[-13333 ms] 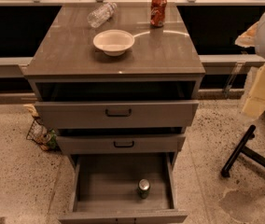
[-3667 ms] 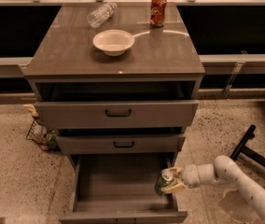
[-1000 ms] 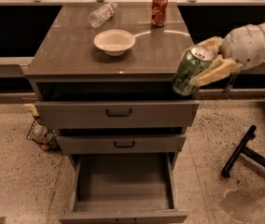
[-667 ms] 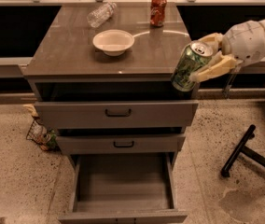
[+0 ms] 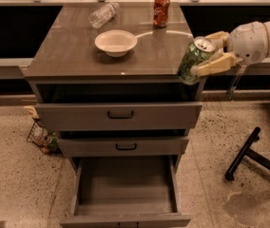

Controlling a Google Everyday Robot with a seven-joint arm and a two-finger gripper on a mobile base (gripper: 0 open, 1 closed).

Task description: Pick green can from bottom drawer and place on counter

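Note:
My gripper (image 5: 210,52) comes in from the right, shut on the green can (image 5: 194,60). The can is tilted, its silver top up, held in the air at the front right corner of the counter (image 5: 68,51), about level with its edge. The bottom drawer (image 5: 125,186) stands pulled open below, its grey box interior empty.
On the counter stand a white bowl (image 5: 116,42), a red can (image 5: 161,10) at the back right and a clear plastic bottle (image 5: 103,14) lying at the back. Two black-handled drawers (image 5: 120,115) sit above the open one. A black chair leg (image 5: 249,156) is on the floor at right.
The gripper took the green can out of the bottom drawer and lifted it to counter height. Over the last second it has moved slightly up and left, toward the counter's front right corner.

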